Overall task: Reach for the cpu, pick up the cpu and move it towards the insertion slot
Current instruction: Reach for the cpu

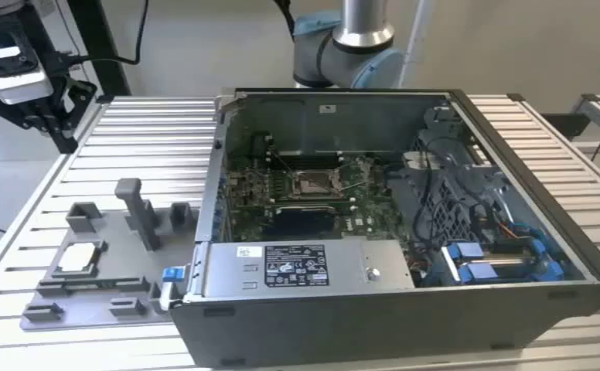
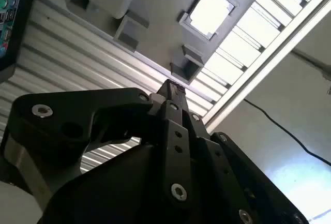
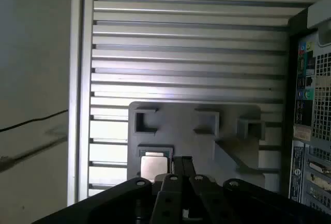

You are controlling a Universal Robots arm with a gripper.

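The cpu (image 1: 78, 259) is a pale square chip lying flat in a recess of the grey fixture tray (image 1: 114, 290) on the slatted table, at the exterior view's left. It also shows in both wrist views, cpu (image 2: 209, 12) and cpu (image 3: 154, 166). My gripper (image 1: 52, 124) hangs high above the table's far left corner, well away from the chip, with its black fingers (image 2: 173, 92) together and nothing between them. The insertion slot (image 1: 311, 183), with a silver frame and tan centre, sits on the motherboard inside the open computer case (image 1: 403, 309).
Grey upright blocks (image 1: 135, 209) stand on the fixture tray beside the chip. The case wall (image 1: 213, 193) rises between the tray and the socket. Cables and blue connectors (image 1: 485, 259) fill the case's right side. The arm's base (image 1: 346, 46) stands behind the case.
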